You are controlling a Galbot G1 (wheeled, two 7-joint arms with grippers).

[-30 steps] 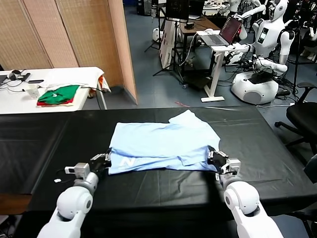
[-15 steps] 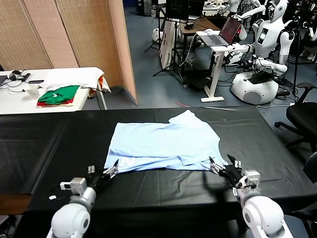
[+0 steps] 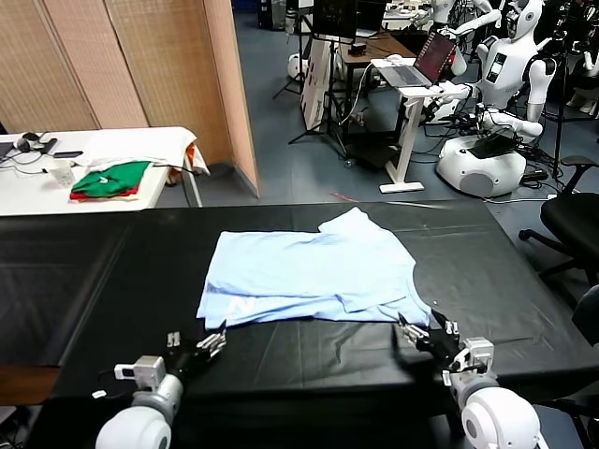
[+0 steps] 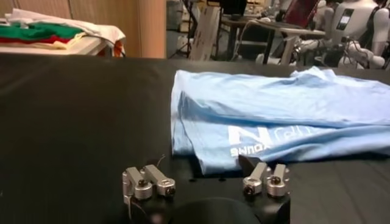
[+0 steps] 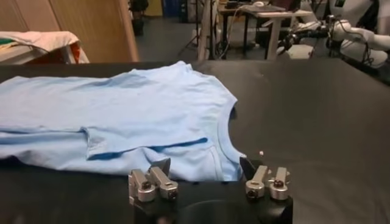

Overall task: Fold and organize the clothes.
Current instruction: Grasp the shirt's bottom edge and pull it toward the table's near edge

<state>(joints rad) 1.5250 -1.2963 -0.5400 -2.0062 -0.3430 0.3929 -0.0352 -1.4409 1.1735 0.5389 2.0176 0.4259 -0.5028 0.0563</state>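
Head view: pale sky-blue short-sleeved cotton T-shirt (image 3: 314, 273) with a white "N" print lies partly folded on the black cloth-covered table (image 3: 84, 281), spread flat near the table's middle, long axis running across the robot's front from left to right. Left gripper (image 3: 198, 347) sits low at the near table edge, just short of the shirt's near-left corner where the "N" shows; not touching fabric. Right gripper (image 3: 429, 334) sits at the near edge just off the shirt's near-right corner, by the collar end; also apart from the cloth. Left wrist view: the left gripper's fingers (image 4: 146, 182) stand spread, nothing between them, printed corner of the shirt lying straight ahead and slightly toward the robot's right. Right wrist view: the right gripper's fingers (image 5: 149, 182) also stand apart and empty, collar curve and hem directly ahead. Judgement: both tools released and clear of the garment; the shirt lies forward of both, so the next fold likely calls for a forward reach by each arm to its own near corner. Each arm looks about equally near its corner. Green and red folded garments (image 3: 110, 179) rest on the white side table (image 3: 140, 145), well apart to the far left.
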